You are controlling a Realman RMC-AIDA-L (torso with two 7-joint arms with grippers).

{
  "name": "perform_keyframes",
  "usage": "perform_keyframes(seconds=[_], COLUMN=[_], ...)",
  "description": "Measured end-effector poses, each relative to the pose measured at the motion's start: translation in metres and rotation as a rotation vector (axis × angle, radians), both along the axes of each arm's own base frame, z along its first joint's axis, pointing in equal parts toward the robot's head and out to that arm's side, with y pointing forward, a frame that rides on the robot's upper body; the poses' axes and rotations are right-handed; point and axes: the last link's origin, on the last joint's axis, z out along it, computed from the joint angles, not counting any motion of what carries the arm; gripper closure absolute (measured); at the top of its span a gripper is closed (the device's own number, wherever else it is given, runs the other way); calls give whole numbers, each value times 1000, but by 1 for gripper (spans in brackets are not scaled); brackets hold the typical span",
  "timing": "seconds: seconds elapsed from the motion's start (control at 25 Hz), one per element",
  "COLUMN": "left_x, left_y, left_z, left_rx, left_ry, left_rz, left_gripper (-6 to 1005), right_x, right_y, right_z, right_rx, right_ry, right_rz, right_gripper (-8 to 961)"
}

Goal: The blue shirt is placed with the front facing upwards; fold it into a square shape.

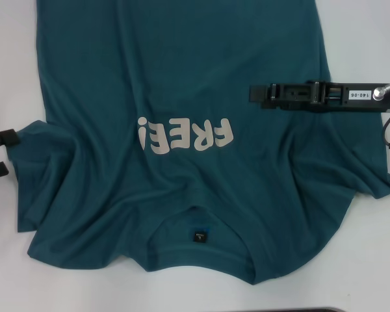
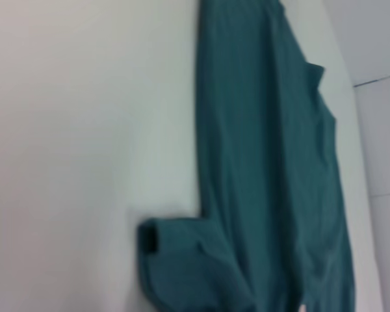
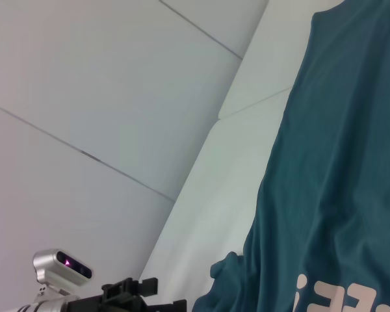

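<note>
The blue shirt [image 1: 182, 78] lies spread front-up on the white table [image 1: 13, 52], collar and dark neck label [image 1: 199, 236] toward me, cream "FREE!" lettering [image 1: 185, 135] across the chest. The lower part around the collar is rumpled. My left gripper [image 1: 1, 154] sits at the table's left, open, its two black tips just beside the bunched left sleeve [image 1: 29, 140] with nothing between them. My right gripper [image 1: 255, 94] reaches in from the right, hovering over the shirt's right chest area. The left wrist view shows the shirt [image 2: 266, 162] and its sleeve cuff [image 2: 175, 260].
Bare white tabletop flanks the shirt on both sides. A black cable [image 1: 387, 133] hangs off the right arm near the right sleeve [image 1: 370, 175]. A dark edge [image 1: 292, 310] runs along the table's front. In the right wrist view the left gripper [image 3: 149, 296] shows far off beside the shirt [image 3: 338, 182].
</note>
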Motion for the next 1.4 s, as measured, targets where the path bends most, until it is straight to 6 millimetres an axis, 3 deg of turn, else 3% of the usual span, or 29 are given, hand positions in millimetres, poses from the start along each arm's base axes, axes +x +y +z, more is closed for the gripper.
perform_keyframes(seconds=[0.56, 1.24, 1.4], left_x=[-6, 14, 16], left_y=[5, 21, 23], left_z=[-15, -29, -31], left_rx=[-26, -56, -62], left_ry=[40, 32, 40], left_rz=[35, -44, -53], left_gripper=[51, 52, 136], right_x=[2, 5, 8], right_y=[-2, -3, -3], right_z=[1, 4, 7], right_rx=[6, 13, 26], right_ry=[12, 21, 27], right_rz=[-13, -23, -36], right_gripper=[37, 38, 37])
